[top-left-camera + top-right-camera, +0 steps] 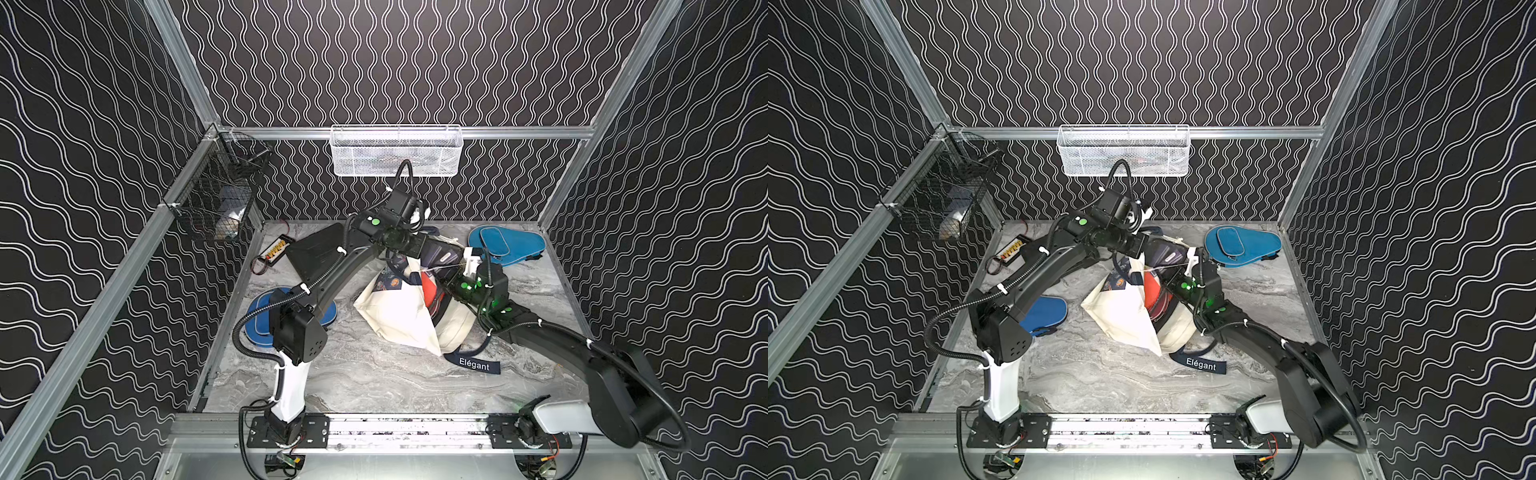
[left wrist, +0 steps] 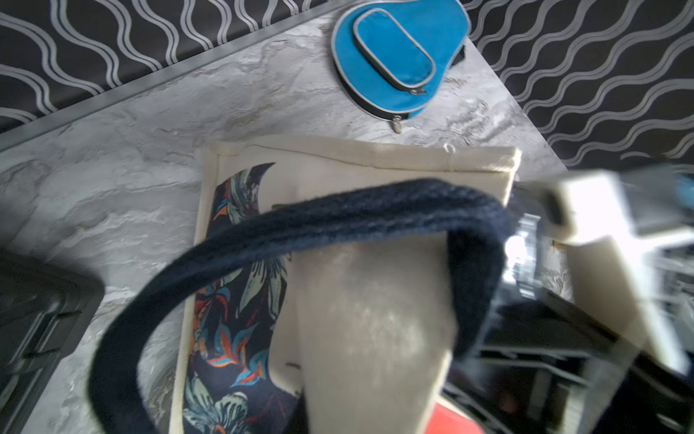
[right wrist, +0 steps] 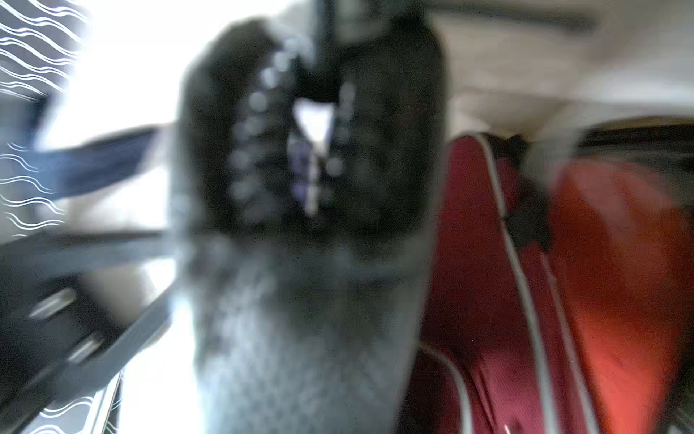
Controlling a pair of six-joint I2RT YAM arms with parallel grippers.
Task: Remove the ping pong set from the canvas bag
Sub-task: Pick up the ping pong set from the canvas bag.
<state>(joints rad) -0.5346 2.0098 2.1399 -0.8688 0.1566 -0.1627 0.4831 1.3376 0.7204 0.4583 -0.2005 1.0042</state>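
Observation:
The cream canvas bag point(image 1: 399, 311) point(image 1: 1121, 309) with a floral panel point(image 2: 233, 330) lies mid-table, mouth toward the back. My left gripper point(image 1: 435, 249) point(image 1: 1144, 247) point(image 2: 375, 248) is shut on its upper side by the navy handle point(image 2: 338, 221) and holds it raised. The ping pong set, a red zip case point(image 1: 428, 286) point(image 1: 1152, 291) point(image 3: 619, 263), shows in the mouth. My right gripper point(image 1: 444, 289) point(image 1: 1168, 286) point(image 3: 300, 244) reaches into the mouth. In the blurred right wrist view its fingers look closed on the case's black zipper edge point(image 3: 375, 150).
A blue paddle case point(image 1: 505, 245) lies at back right, and another point(image 1: 257, 328) lies under my left arm. A black triangular piece point(image 1: 316, 253) and a connector board point(image 1: 276, 249) sit at back left. A white mesh basket point(image 1: 395, 151) and a black wire basket point(image 1: 216, 199) hang on the walls.

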